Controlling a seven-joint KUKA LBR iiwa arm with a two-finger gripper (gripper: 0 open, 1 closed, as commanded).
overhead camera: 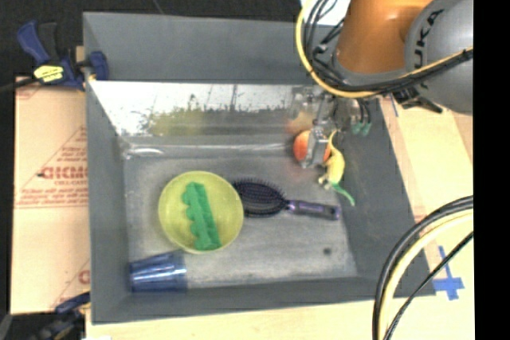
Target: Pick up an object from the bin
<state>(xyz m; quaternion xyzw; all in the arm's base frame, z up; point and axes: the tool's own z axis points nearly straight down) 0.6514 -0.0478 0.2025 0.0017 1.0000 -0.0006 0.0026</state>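
Tight spot at the far right of the bin [374,171], plenty to fumble.

Looks like the pincer [322,146] sitting low between a small orange-red round thing [302,146] on its left and a yellow banana-ish piece [337,164] with a green stem on its right, both just beside it. Can't tell whether apart, together or clamped on either one. Could easily nudge the round one into rolling toward the far wall, or catch both and drop one on the lift. Might also snag the purple handle of the dark hairbrush [275,203] lying near. Well apart on the left: yellow-green bowl [171,211], blue cup [158,273].
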